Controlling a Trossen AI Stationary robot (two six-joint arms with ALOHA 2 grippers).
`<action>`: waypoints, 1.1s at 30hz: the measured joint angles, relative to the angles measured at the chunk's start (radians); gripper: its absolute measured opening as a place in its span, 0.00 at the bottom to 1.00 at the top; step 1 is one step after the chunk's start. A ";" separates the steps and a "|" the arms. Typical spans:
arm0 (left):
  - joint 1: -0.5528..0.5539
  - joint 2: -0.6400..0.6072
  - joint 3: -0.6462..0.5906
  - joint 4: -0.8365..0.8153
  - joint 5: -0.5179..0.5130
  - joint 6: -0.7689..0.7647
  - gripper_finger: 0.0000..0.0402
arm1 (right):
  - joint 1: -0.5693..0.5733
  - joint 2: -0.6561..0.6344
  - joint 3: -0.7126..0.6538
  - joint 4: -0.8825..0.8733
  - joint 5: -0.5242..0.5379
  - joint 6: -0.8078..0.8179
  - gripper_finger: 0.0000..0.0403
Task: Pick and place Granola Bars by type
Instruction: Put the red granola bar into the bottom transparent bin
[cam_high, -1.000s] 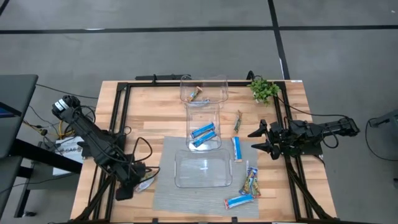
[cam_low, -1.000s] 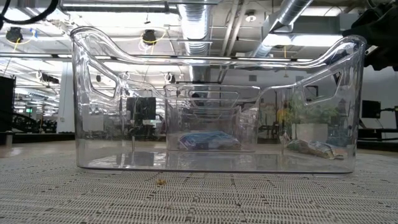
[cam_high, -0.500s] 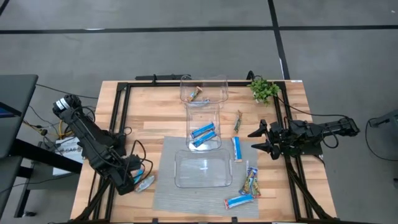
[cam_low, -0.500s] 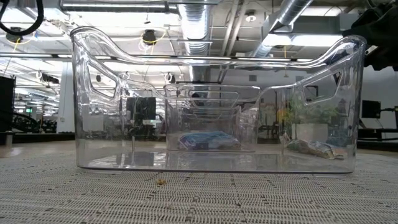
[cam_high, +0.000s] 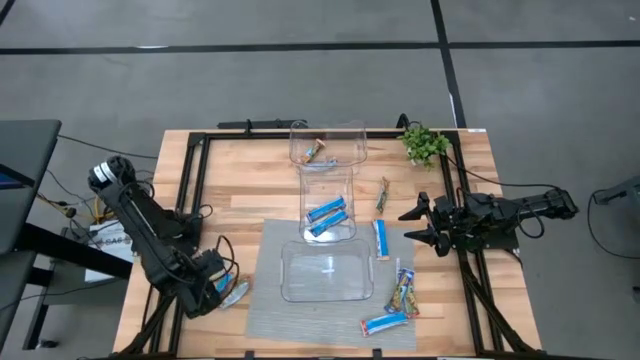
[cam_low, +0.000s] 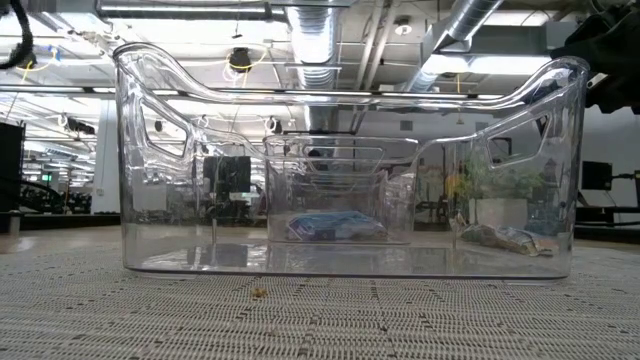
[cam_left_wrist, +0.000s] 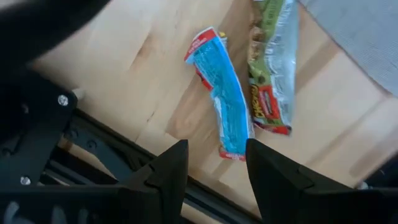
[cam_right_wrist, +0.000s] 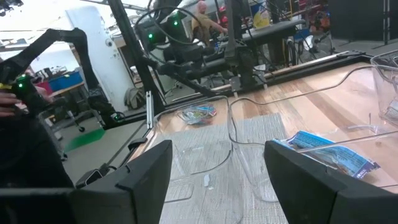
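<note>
A blue-and-white granola bar (cam_left_wrist: 219, 102) lies beside a green-red bar (cam_left_wrist: 272, 68) under the left pincer (cam_left_wrist: 214, 163), partly open. Middle clear bin (cam_high: 327, 205) holds blue bars (cam_high: 326, 216); the right pincer (cam_right_wrist: 217, 163) is also partly open.

Both arms are built of dark, near-black segments; the left arm (cam_high: 150, 235) carries a pale round cap at its far joint, with black cables looping beside its lower links, and the right arm (cam_high: 520, 212) is a chain of angular black housings. The left gripper (cam_left_wrist: 211, 171) has two matte black fingers (cam_left_wrist: 171, 174) with chamfered, wedge-shaped tips, and the black bracket beside them shows small silver screw heads. The right gripper (cam_right_wrist: 217, 177) has two broad, flat black fingers (cam_right_wrist: 146, 174) with slanted upper edges.
</note>
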 joint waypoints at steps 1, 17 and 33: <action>0.003 0.016 0.000 0.000 0.008 -0.006 0.38 | 0.000 0.000 0.000 0.000 0.000 0.000 0.62; 0.108 0.221 -0.001 0.114 0.070 0.055 0.38 | 0.000 0.000 0.000 0.000 0.000 0.000 0.62; 0.154 0.227 -0.165 0.351 0.143 0.041 0.38 | 0.000 0.000 0.000 0.000 0.000 0.000 0.62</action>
